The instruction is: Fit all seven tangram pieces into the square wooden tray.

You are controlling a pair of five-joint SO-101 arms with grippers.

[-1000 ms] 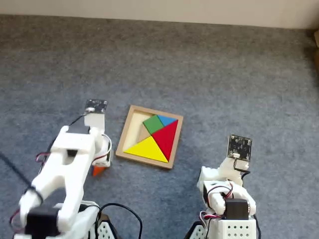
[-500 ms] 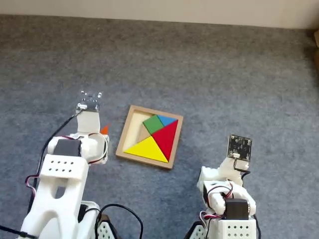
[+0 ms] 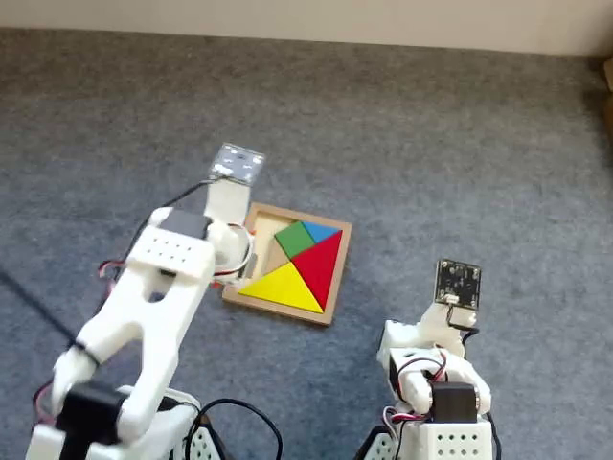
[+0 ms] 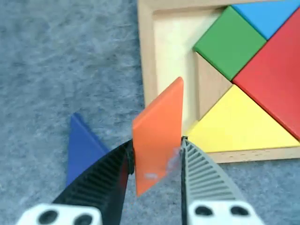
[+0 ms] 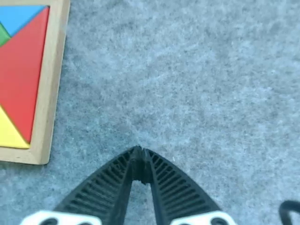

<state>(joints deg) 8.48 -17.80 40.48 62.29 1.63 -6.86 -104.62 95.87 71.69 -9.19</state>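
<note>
Orange piece (image 4: 157,136) in left jaws over tray (image 4: 145,56) rim, blue triangle (image 4: 82,147) nearby; right jaws clenched

The blue triangle (image 4: 82,147) partly behind the left fingers (image 4: 105,176); wooden tray (image 4: 145,56) cut off at the left wrist view's edge.

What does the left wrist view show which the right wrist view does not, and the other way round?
Left wrist view, not the right: the left end effector shut on the orange piece, a dark blue triangle on the carpet outside the tray, and a plain wooden triangle inside it. Right wrist view, not the left: the right end effector, shut, over bare carpet. Both: the tray's rim, the red piece, the yellow piece and the light blue piece.
</note>
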